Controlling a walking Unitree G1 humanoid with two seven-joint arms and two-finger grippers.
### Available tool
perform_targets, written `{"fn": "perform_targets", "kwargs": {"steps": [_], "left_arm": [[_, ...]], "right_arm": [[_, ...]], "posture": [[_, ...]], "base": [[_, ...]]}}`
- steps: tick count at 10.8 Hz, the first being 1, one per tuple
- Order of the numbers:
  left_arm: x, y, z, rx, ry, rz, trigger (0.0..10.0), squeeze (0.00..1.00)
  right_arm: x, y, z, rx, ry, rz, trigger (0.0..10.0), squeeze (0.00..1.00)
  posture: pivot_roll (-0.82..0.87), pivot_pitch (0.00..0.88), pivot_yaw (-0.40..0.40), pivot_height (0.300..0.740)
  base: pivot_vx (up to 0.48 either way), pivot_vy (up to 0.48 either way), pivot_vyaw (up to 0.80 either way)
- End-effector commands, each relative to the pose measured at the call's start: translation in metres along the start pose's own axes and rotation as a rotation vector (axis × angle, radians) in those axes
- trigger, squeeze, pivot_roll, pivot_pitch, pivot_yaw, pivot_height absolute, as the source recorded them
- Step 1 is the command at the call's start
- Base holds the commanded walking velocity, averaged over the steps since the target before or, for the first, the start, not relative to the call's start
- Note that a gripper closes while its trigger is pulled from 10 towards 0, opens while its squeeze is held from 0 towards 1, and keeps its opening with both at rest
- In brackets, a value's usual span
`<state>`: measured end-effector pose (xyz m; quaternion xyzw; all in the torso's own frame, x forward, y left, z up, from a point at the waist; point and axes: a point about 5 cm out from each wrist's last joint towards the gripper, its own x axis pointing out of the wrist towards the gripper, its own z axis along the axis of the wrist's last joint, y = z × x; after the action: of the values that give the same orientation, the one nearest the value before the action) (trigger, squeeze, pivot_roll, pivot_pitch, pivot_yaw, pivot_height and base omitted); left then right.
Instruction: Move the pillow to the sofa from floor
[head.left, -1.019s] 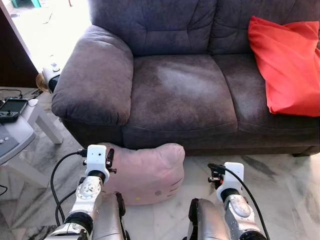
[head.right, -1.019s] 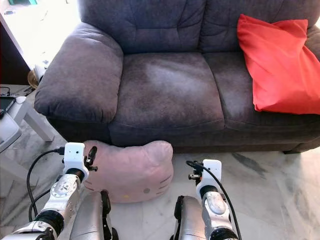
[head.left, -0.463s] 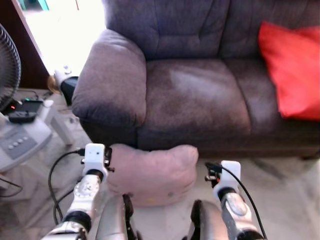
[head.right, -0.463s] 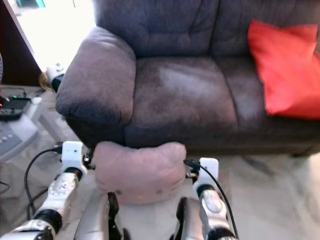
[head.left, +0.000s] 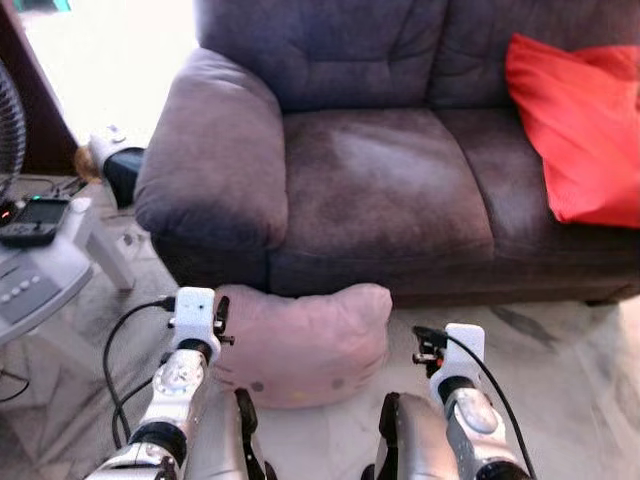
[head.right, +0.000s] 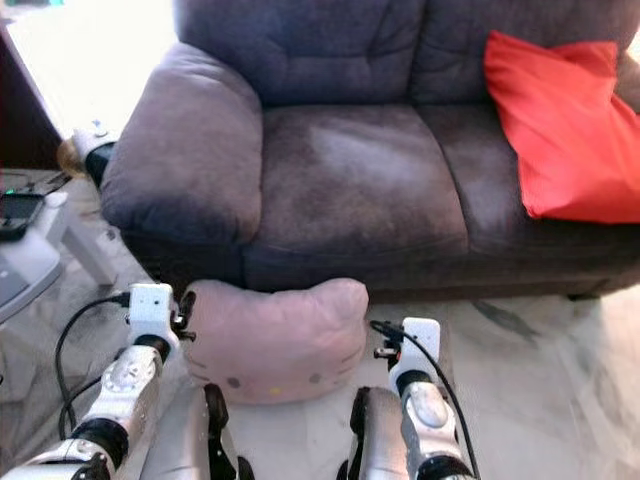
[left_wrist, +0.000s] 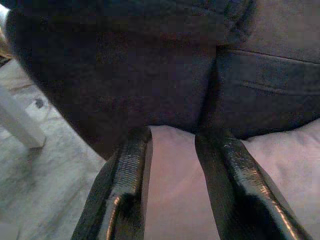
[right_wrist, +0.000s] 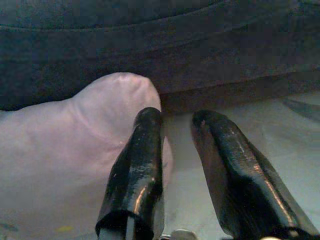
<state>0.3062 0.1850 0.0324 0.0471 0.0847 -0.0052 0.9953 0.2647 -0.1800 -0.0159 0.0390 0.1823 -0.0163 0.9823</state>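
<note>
Pillow (head.left: 300, 340) lies on the floor (head.left: 560, 360) against the sofa (head.left: 380, 190) front, so the lift and placing are all left to do. Left end effector (left_wrist: 172, 145) sits at its left end, fingers parted over the fabric, while right end effector (right_wrist: 175, 122) waits released beside its right corner; both forearms reach forward, low.

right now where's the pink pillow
The pink pillow lies on the marble floor against the grey sofa's front, below its left armrest, between the left hand and right hand.

both arms low, left end effector (left_wrist: 170, 145) and right end effector (right_wrist: 177, 120) seemingly parted.
</note>
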Motion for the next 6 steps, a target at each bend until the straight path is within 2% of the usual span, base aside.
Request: {"fn": "perform_targets", "kwargs": {"steps": [1,2,4,6], "left_arm": [[0.0001,-0.0011,-0.0011,0.011,0.011,-0.009,10.0,0.00],[0.0003,-0.0016,-0.0012,0.013,0.014,-0.011,10.0,0.00],[0.0002,-0.0025,-0.0027,0.017,0.025,-0.016,10.0,0.00],[0.0000,-0.0028,-0.0032,0.016,0.027,-0.016,10.0,0.00]], "right_arm": [[-0.0012,-0.0015,-0.0029,0.002,0.015,-0.007,10.0,0.00],[-0.0022,-0.0008,-0.0046,-0.018,0.020,0.000,10.0,0.00],[-0.0025,-0.0025,-0.0049,0.008,0.019,-0.016,10.0,0.00],[-0.0024,-0.0039,-0.0039,-0.018,0.017,-0.012,10.0,0.00]], "posture": [[0.07,0.092,-0.046,0.561],[0.07,0.103,-0.045,0.561],[0.07,0.108,-0.044,0.561],[0.06,0.102,-0.046,0.561]], "base": [[0.000,0.000,0.00],[0.000,0.000,0.46],[0.000,0.000,0.00],[0.000,0.000,0.00]]}}
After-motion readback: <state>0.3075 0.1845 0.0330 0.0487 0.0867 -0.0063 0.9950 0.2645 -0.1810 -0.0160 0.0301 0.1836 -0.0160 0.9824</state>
